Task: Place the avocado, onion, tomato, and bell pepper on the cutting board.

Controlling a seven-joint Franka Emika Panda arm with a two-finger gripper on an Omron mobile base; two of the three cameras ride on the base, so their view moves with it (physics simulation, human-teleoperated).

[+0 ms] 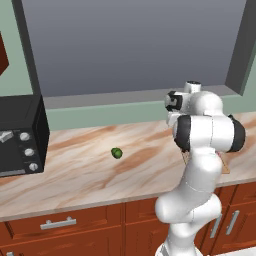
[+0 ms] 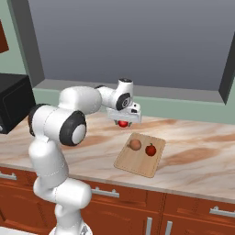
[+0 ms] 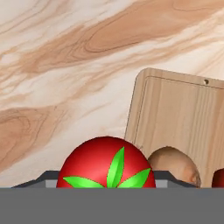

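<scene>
counter (image 2: 197,151) first: cutting board (image 2: 137,161) already has the onion (image 2: 135,144) and bell pepper (image 2: 150,149). end effector (image 2: 123,122) pinches the tomato (image 2: 122,123) just beside the board, grip maybe shallow, so it could slip. avocado (image 1: 116,153) sits well apart.

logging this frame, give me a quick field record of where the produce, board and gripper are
gripper: shut on tomato
tomato: held above the counter, just off the board's corner
board: on the counter
onion: on board
pepper: on board, beside onion
avocado: alone on counter, away from board
left to place: tomato, avocado
</scene>
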